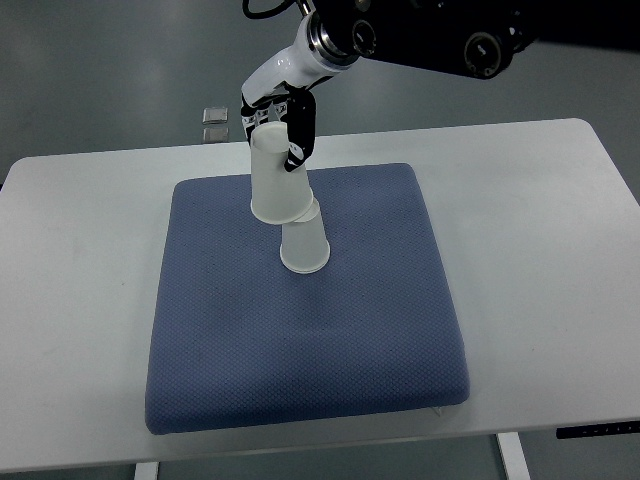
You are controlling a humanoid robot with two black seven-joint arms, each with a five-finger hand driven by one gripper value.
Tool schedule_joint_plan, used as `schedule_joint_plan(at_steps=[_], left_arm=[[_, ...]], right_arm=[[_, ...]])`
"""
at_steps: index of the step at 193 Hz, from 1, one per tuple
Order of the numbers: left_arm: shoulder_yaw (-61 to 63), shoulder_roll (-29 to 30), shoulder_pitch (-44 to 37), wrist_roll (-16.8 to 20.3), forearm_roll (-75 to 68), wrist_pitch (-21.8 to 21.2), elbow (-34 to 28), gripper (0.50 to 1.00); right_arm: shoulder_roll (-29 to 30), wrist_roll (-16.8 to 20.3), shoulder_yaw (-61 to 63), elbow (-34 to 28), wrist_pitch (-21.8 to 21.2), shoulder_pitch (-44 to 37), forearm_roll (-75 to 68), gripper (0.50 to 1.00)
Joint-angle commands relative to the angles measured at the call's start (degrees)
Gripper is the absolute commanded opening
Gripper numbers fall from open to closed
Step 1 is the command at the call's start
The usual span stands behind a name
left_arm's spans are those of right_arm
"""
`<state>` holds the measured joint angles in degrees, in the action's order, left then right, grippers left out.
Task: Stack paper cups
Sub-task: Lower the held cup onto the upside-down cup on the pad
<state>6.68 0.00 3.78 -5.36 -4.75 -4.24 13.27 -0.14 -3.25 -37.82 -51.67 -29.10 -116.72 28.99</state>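
held paper cup (274,182): upside down, mouth toward the blue cushion (250,340), long axis near upright, tilted; likely gripped at its base so the mouth can drop over the standing paper cup (303,243). that one: inverted on the cushion's upper middle, rim down. right hand (283,122): fingers pinching the held cup's base.
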Motion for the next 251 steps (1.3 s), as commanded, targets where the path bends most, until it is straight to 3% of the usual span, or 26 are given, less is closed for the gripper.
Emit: schedule_joint_plan(at_steps=[1,46,251], left_arm=[[0.0,0.0,0.0,0.0,0.0,-0.07,0.0,1.0],[0.0,0.0,0.0,0.0,0.0,-0.06,-0.26,1.0],[-0.09,0.0,0.0,0.0,0.0,-0.07,-0.53,1.0]], right_arm=[[0.14,0.0,-0.15,1.57,0.8,1.5,0.19,0.594],[0.14,0.09,-2.52,2.63,3.78,3.7,0.36,0.596],[0.14,0.09,-2.52,4.3,3.7,7.39,-0.08,0.629]])
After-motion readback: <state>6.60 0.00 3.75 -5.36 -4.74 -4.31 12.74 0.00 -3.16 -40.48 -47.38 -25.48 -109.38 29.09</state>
